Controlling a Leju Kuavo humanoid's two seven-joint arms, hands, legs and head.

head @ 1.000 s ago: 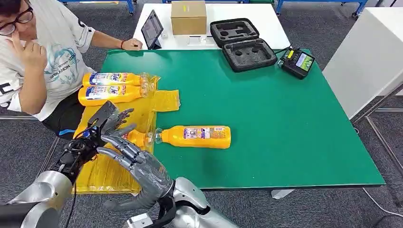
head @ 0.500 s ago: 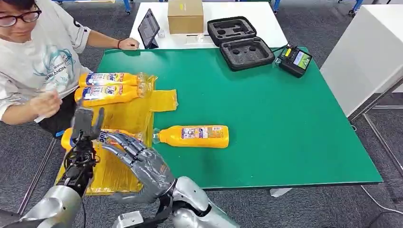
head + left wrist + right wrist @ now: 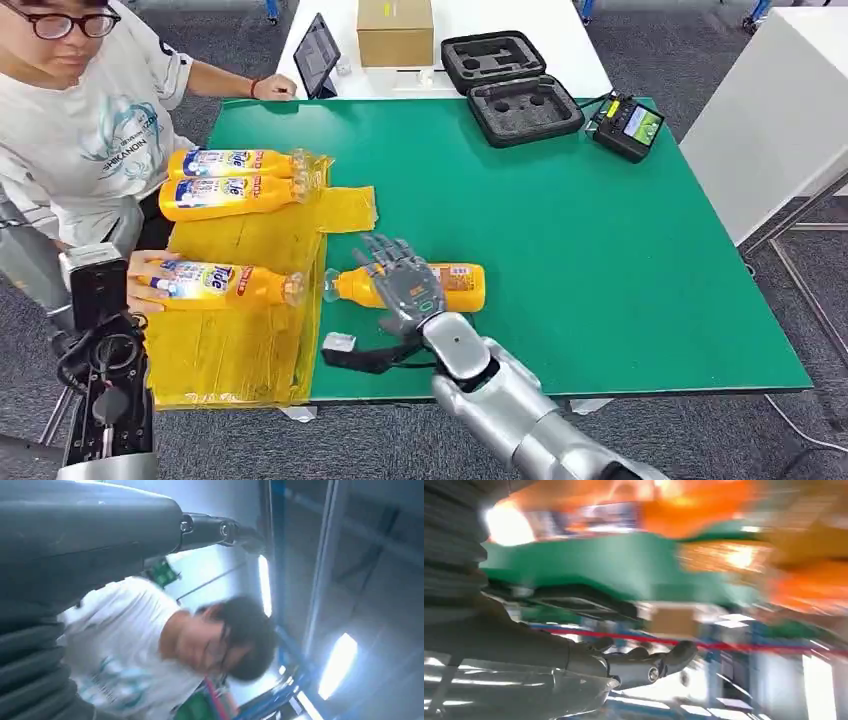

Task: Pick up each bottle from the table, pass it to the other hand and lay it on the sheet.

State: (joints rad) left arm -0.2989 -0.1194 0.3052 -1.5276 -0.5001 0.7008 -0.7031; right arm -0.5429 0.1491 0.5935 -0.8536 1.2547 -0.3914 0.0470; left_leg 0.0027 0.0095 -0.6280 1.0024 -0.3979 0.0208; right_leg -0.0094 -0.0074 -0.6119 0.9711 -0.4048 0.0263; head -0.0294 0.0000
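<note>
A person's hand (image 3: 140,278) rests on a bottle (image 3: 215,283) lying on the yellow sheet (image 3: 250,340) at the desk's (image 3: 600,250) left edge, while the right hand (image 3: 402,280), fingers spread, hovers over another bottle (image 3: 460,285) lying on the green desk just beside the sheet.

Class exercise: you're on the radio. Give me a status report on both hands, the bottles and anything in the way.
Right hand open, over bottle on table. Left hand open, raised. Three bottles on yellow sheet. Person's hand on nearest one.
</note>
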